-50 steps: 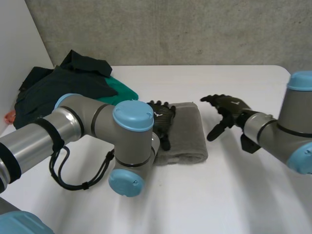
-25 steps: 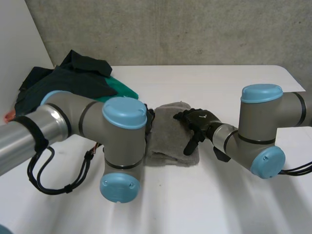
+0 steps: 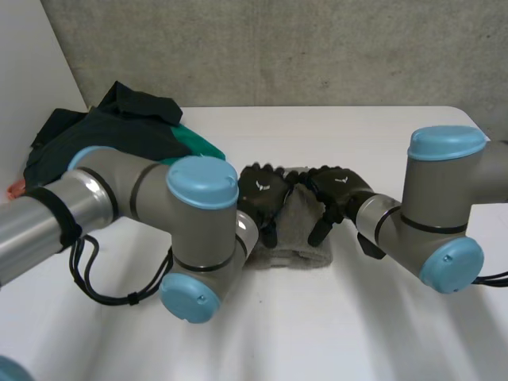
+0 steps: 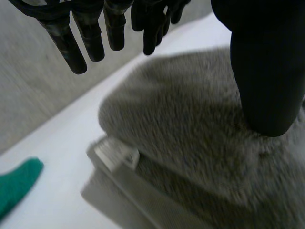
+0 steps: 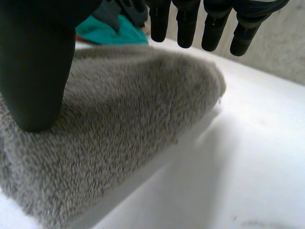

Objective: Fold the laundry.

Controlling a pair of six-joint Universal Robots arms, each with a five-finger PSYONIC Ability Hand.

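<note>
A white table [image 3: 381, 317] seen from above, with the robot's left arm [image 3: 119, 198] and right arm [image 3: 444, 206] bent inward so that they meet near the middle. A heap of dark clothes [image 3: 103, 135] with a green cloth [image 3: 198, 147] poking out sits at the far left corner, well apart from the work.

Between the arms lies a grey towel [image 3: 298, 230], already folded into a thick pad, with its long axis running away from the robot. The left hand [image 3: 262, 194] rests on the towel's left part and the right hand [image 3: 340, 186] on its right part, just beside each other, equally near it.

Seen from the wrists, each hand is spread and grips nothing: the left hand's fingers [image 4: 90, 33] hang straight above the pile while its thumb touches the cloth, and the right hand's fingers [image 5: 212, 24] do the same. A small label [image 4: 116, 152] shows at a lower layer's edge. The towel sits directly under both palms, so any further fold or press would probably start downward.
</note>
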